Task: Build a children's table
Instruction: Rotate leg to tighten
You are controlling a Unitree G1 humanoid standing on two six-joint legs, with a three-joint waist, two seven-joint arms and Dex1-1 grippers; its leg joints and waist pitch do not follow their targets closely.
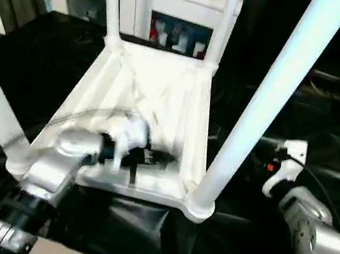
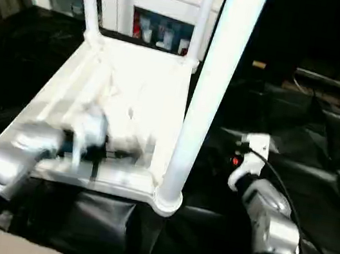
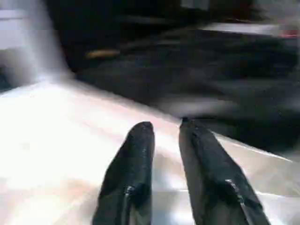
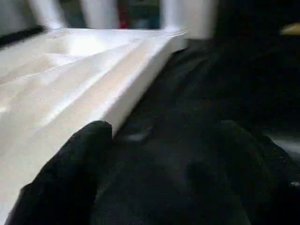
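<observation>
Children's table point(image 1: 162, 93) upside down on black-draped work table point(image 1: 50, 61), smooth white plastic, ribbed underside, four tapered tube legs point(image 1: 272, 98) upright in rounded corner lobes. Left gripper point(image 3: 164, 129) over underside, fingers slightly apart, empty. Right gripper point(image 4: 159, 140) beside table's right rim, fingers spread.

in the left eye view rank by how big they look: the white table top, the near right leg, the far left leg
1. White rimmed plastic table top, lying upside down.
2. Near right white tube leg; nearness inflates it.
3. Far left white tube leg.
</observation>
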